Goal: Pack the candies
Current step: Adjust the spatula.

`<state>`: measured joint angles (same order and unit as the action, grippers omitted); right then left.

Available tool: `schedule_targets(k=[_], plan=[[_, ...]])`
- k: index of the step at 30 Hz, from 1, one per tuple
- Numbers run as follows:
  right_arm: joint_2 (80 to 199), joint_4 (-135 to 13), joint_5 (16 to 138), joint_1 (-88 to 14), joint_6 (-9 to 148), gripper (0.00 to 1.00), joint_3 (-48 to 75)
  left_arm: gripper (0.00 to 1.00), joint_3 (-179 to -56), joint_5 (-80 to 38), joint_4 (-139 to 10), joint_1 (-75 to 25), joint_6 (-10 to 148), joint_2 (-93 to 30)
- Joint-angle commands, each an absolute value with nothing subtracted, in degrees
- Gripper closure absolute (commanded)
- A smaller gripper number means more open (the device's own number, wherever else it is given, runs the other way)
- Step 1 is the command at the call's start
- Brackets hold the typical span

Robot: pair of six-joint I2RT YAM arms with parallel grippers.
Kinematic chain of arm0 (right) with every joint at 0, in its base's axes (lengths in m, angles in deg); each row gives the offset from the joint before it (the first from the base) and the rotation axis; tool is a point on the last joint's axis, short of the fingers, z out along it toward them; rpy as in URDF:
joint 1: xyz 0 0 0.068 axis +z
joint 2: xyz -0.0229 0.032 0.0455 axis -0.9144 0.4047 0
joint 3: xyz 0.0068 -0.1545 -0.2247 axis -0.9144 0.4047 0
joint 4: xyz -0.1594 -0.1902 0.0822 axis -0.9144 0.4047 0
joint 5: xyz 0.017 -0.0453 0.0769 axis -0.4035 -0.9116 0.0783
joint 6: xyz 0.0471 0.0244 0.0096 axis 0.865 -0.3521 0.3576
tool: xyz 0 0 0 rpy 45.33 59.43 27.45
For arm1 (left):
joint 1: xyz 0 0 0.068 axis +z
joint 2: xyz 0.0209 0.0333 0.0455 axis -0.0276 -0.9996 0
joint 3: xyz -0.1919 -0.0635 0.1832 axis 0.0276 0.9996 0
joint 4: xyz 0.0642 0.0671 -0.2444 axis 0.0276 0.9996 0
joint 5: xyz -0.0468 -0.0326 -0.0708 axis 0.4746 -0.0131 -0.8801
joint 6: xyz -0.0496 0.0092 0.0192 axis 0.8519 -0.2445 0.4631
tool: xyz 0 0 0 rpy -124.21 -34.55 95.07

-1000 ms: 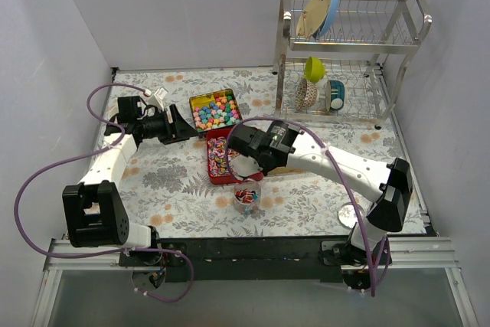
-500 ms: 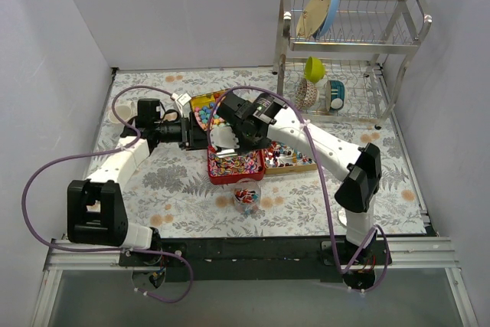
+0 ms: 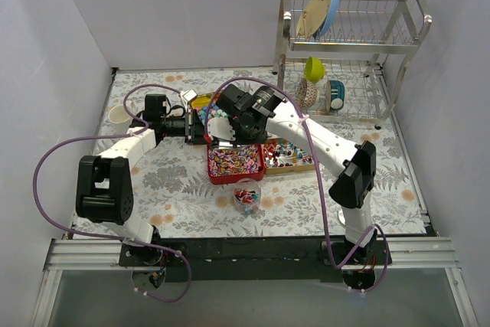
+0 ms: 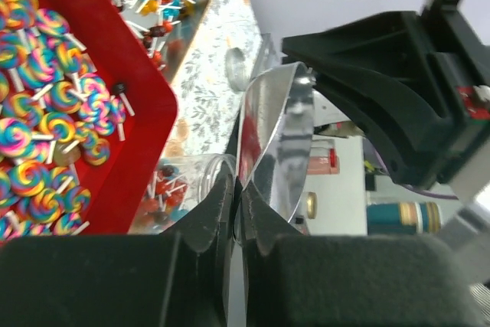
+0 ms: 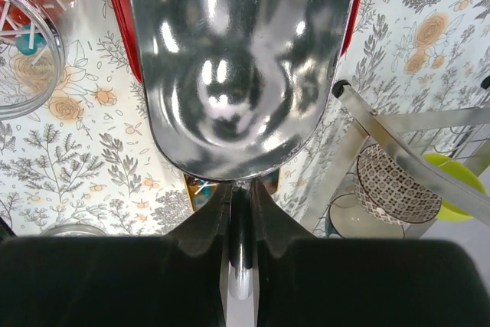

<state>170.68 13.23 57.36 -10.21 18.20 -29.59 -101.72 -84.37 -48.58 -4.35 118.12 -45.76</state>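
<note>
The right gripper has swung the scoop over the red tin, handle clamped — the left gripper, fingers pinched together, has closed in. Scoop's empty; candies remain in the tin.

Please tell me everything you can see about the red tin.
The red tin is a shallow rectangular box, seemingly painted metal, open, no lid in view. It lies flat on the flowered cloth, filled with rainbow swirl lollipops on white sticks. A tan tin lies along its right side; a glass cup stands just before it, apart. A metal scoop hangs over its far end.
</note>
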Motion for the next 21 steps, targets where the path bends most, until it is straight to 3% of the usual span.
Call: schedule_targets(k=[1, 7, 10, 11, 13, 16, 21], plan=[[169.5, 10.8, 63.8, -10.8, 19.5, 0.99, -29.7, 1.0, -100.0, -93.7, -60.3, -4.4, 127.8, -47.2], [167.2, 9.4, 75.6, -18.0, 18.9, 0.99, -25.2, 1.0, -100.1, -98.2, -61.9, -4.1, 128.8, -49.0], [166.6, 8.5, 80.2, -21.4, 18.8, 0.88, -23.5, 1.0, -101.4, -98.3, -61.9, -3.9, 128.3, -49.8], [166.6, 8.4, 82.8, -22.3, 18.9, 0.77, -23.5, 1.0, -102.3, -98.0, -61.9, -3.8, 128.3, -50.0], [166.5, 8.9, 85.8, -25.1, 20.3, 0.67, -24.4, 1.0, -103.1, -97.2, -61.9, -3.4, 128.4, -50.5], [166.0, 9.0, 95.3, -30.2, 21.5, 0.34, -26.0, 1.0, -104.4, -96.3, -61.9, -3.2, 128.2, -51.0], [164.5, 9.0, 109.3, -36.1, 20.7, 0.32, -26.1, 1.0, -105.1, -94.2, -60.4, -3.1, 126.1, -51.2]])
